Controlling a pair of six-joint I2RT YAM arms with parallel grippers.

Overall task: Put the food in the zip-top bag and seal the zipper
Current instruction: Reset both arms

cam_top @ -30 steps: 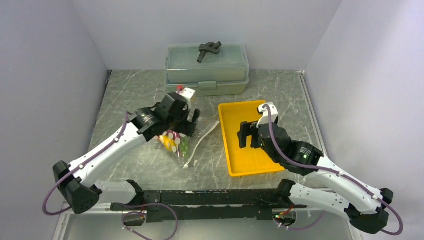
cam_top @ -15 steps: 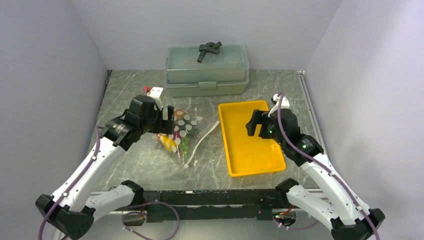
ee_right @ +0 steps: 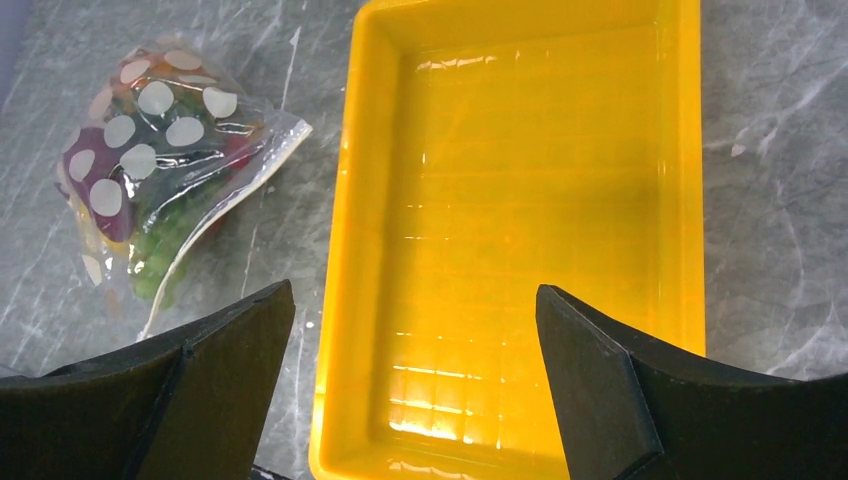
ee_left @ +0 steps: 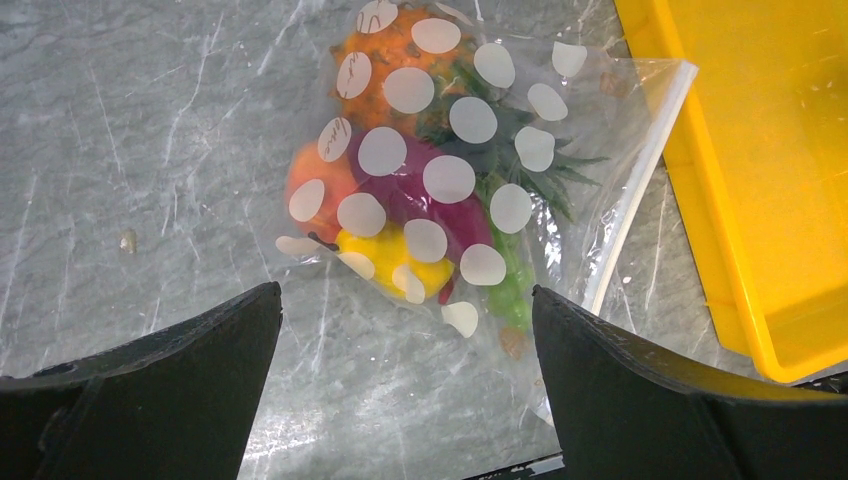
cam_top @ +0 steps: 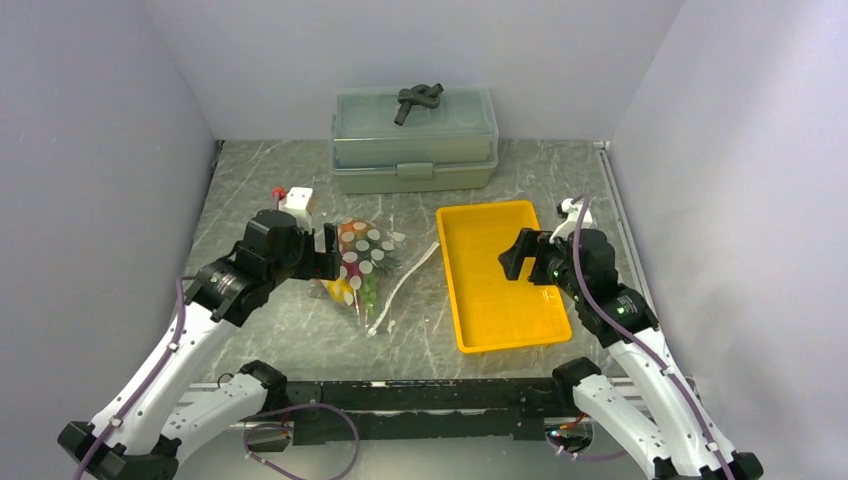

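The zip-top bag (cam_top: pixel 366 262) lies flat on the marble table, clear with white dots, and no gripper touches it. Inside it the food shows: an orange pineapple (ee_left: pixel 395 50), a purple eggplant (ee_left: pixel 415 195), a yellow lemon (ee_left: pixel 385 255), green grapes (ee_left: pixel 512 295) and a peach (ee_left: pixel 312 172). The whitish zipper (ee_left: pixel 632 195) runs along the bag's right edge; whether it is pressed shut I cannot tell. My left gripper (cam_top: pixel 328 260) hovers open over the bag's left side, nothing between its fingers. My right gripper (cam_top: pixel 522 266) hangs open and empty above the yellow tray.
The yellow tray (cam_top: pixel 462 335), with nothing in it, sits right of the bag. A grey-green lidded box (cam_top: pixel 415 145) stands at the back with a dark handle-like piece (cam_top: pixel 418 98) on its lid. Grey walls close in the left, back and right.
The left gripper has drawn back leftward off the bag, uncovering it. The right gripper has moved right over the tray. The bag has stayed where it was.
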